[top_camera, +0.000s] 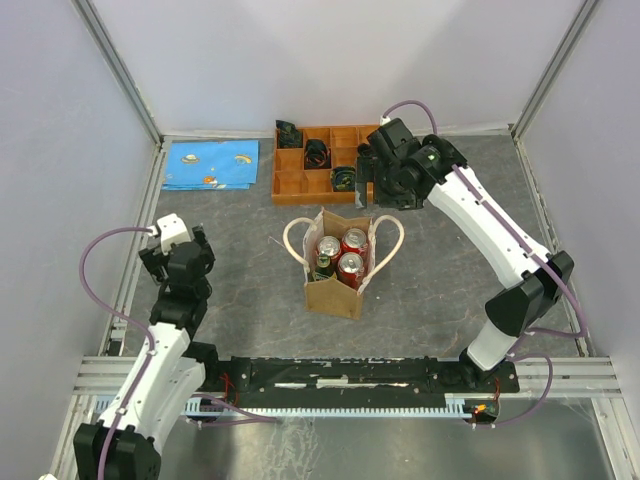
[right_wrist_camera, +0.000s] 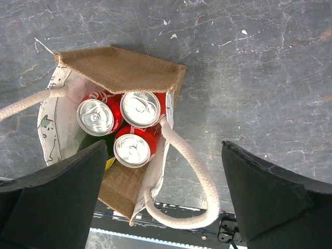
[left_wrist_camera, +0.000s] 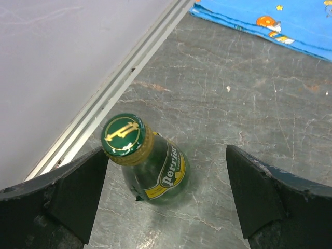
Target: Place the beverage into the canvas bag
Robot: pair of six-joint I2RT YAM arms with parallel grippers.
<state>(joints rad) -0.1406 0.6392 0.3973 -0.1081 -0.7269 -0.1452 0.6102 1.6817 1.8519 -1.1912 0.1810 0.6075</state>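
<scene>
A green Perrier bottle with a green and gold cap stands upright on the grey table. My left gripper is open around it, with the bottle close to the left finger and not gripped. In the top view the left gripper hides the bottle. The tan canvas bag with cream rope handles stands mid-table and holds three red cans and a green bottle. My right gripper is open and empty, raised beyond the bag; its wrist view looks down on the bag.
An orange compartment tray with dark items stands at the back, under the right gripper. A blue patterned cloth lies at the back left. A metal rail and wall run close to the left of the bottle.
</scene>
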